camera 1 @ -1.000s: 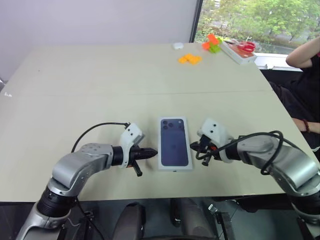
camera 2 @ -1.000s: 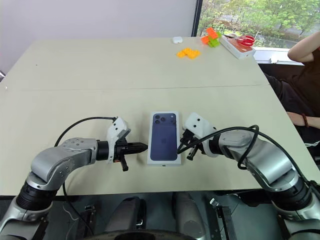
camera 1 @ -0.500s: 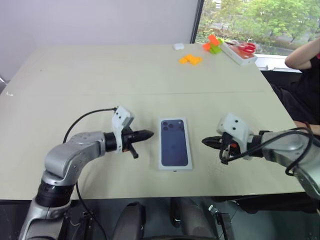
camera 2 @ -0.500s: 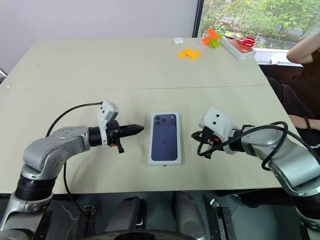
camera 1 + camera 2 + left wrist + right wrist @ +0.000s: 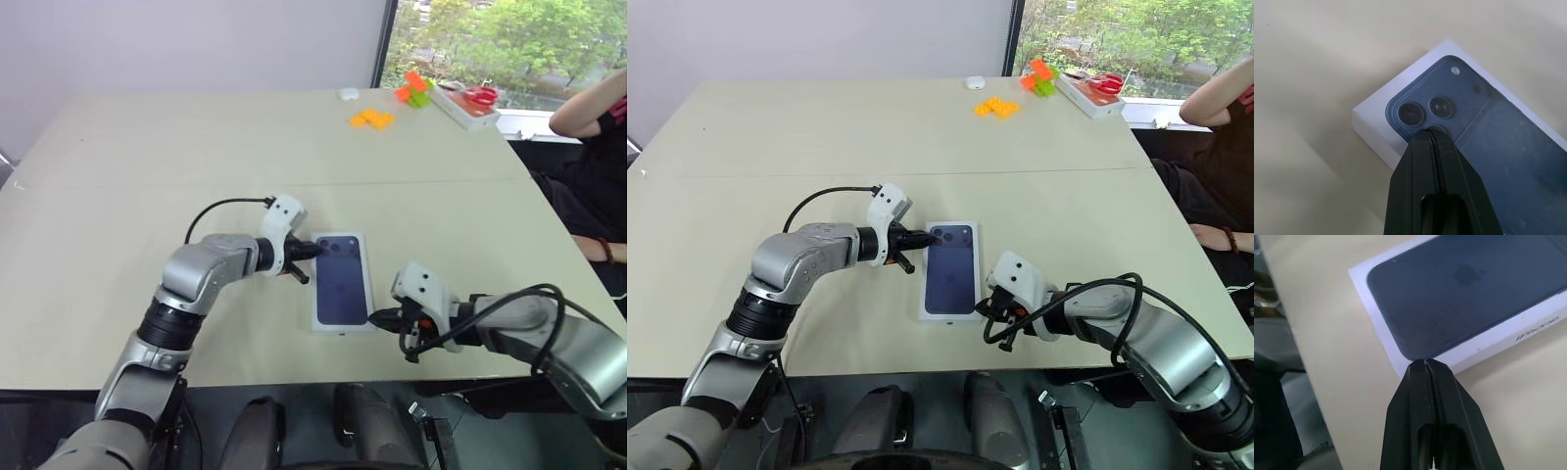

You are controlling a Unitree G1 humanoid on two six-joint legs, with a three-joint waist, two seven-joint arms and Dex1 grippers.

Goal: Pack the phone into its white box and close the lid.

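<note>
White lid (image 5: 342, 278) with its dark phone picture lies on the table (image 5: 147, 166) between both arms; press down evenly at opposite corners to seat it. Left gripper (image 5: 315, 251), fingers together, empty, tip on the far-left corner; right gripper (image 5: 380, 317), likewise pinched together, at the near-right corner.

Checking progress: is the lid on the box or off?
On: the lid lies picture-side up on the table, covering the box.

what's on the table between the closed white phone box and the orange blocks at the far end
Nothing: in the left eye view, bare beige table runs from the closed white cardboard box with the dark phone picture to the orange toy blocks.
</note>
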